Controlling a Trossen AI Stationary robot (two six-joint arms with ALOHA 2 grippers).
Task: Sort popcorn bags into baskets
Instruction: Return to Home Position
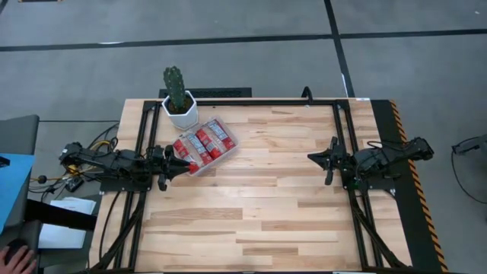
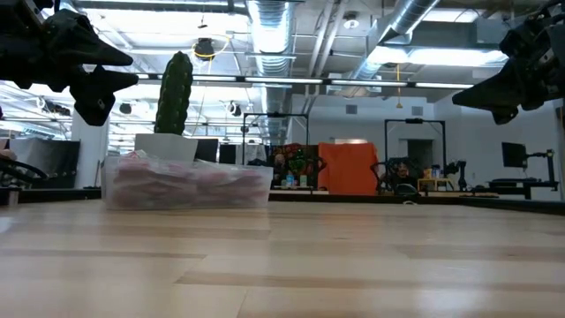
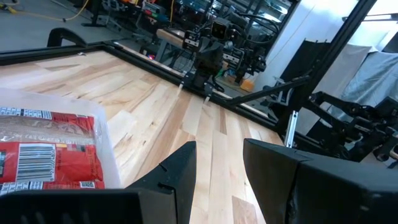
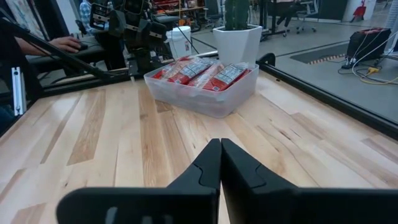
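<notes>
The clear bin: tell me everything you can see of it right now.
The clear bin is a shallow rectangular tray of see-through plastic with rounded corners. It sits flat on the wooden table, turned at an angle on the left half. Red popcorn bags fill it, lying flat. One corner is close to the white cactus pot; whether they touch cannot be told. The left gripper hangs open beside it, raised and apparently not touching.

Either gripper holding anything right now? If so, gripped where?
Nothing held: left gripper open and empty beside the tray; right gripper shut on nothing. The popcorn bags lie in the tray.
</notes>
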